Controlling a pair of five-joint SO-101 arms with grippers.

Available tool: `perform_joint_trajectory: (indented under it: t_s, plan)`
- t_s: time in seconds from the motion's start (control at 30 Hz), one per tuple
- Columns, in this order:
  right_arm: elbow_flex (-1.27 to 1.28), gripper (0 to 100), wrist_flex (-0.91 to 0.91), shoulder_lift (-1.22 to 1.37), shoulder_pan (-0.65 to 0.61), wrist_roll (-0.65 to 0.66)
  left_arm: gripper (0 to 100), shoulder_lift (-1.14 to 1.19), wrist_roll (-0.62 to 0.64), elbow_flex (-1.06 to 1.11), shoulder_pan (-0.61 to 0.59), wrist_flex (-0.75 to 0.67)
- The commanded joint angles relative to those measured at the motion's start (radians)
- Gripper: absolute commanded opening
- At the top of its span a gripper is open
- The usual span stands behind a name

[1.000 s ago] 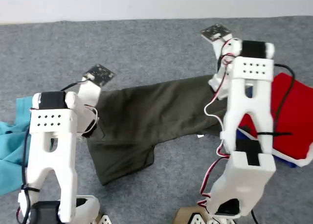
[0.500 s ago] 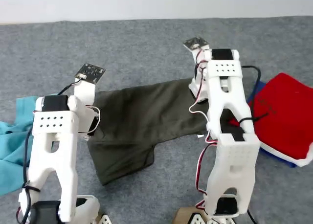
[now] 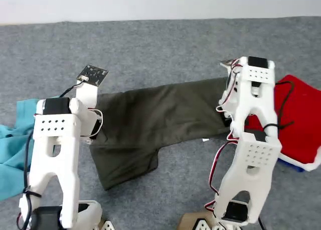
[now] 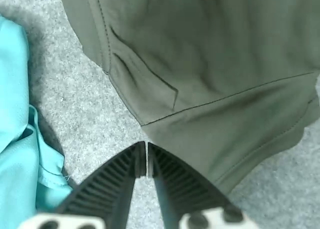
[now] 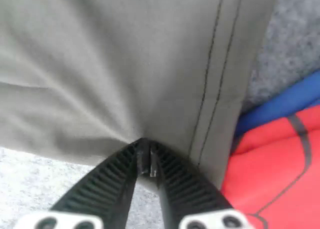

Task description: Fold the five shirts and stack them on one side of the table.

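The olive shirt [image 3: 155, 117] lies mid-bench [image 3: 150, 44], its long axis running from the left edge toward the right. The right jaws are clenched on its right end, where the cloth puckers into the tips, just beside the red shirt [image 3: 301, 119] at the right edge. The left jaws are clenched at its left hem, near the teal shirt [image 3: 10, 149]; they pinch no cloth. One arm at each end suits folding across that axis.
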Motion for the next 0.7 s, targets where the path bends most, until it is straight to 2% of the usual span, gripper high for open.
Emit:
perform_joint_trajectory:
  t_s: [0.0, 0.27, 0.43, 0.53, 0.67]
  plan:
    - [-0.015, 0.9, 0.047, -0.035, 0.015, -0.002, 1, -0.031, 0.005, -0.005, -0.006, 0.002]
    - [0.032, 0.9, 0.042, -0.105, -0.004, 0.000, 1, -0.032, 0.003, -0.021, -0.005, 0.002]
    - [0.009, 0.9, 0.042, -0.259, -0.082, -0.002, 1, -0.023, 0.003, -0.068, 0.003, 0.005]
    - [0.009, 0.9, 0.042, -0.340, -0.131, -0.002, 4, -0.023, -0.084, -0.058, 0.018, 0.023]
    - [0.012, 0.9, 0.044, -0.427, -0.137, -0.002, 9, -0.023, -0.212, -0.041, 0.063, 0.094]
